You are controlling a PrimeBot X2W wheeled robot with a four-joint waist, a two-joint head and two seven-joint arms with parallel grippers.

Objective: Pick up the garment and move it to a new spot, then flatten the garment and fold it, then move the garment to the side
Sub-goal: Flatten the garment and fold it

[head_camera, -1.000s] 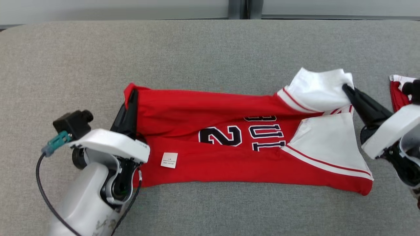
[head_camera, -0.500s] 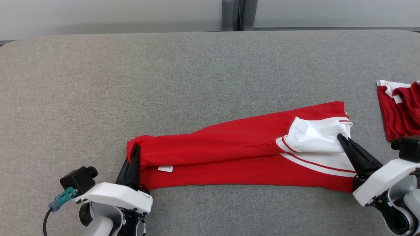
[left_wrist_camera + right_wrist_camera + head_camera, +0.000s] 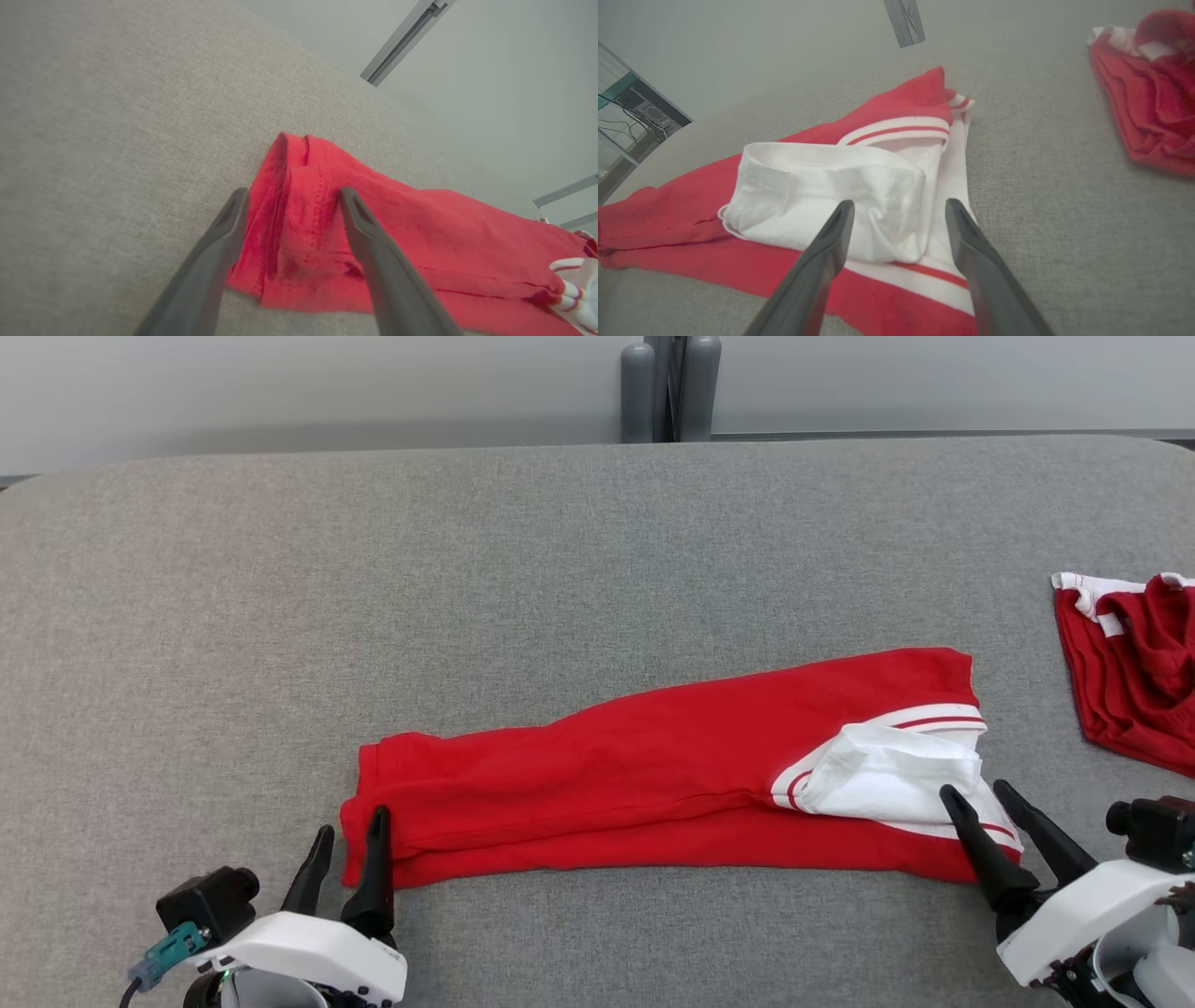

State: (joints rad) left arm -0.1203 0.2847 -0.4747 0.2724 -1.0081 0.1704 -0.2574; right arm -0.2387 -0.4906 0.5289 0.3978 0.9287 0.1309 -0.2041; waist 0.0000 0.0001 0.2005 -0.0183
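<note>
The long red jersey garment (image 3: 635, 765) with a white, red-striped sleeve is lying folded into a strip on the grey fabric-covered table (image 3: 560, 569), stretching from one gripper to the other. The left gripper (image 3: 352, 821) is standing with its two dark fingers spread wide, gripping nothing; the garment's hemmed red end is lying between them. The right gripper (image 3: 975, 790) is gaping just as wide, also holding nothing, with the bunched white sleeve just ahead of its tips. A crumpled red cloth with white trim (image 3: 1130, 681) is sitting well beyond the right gripper's outer side.
</note>
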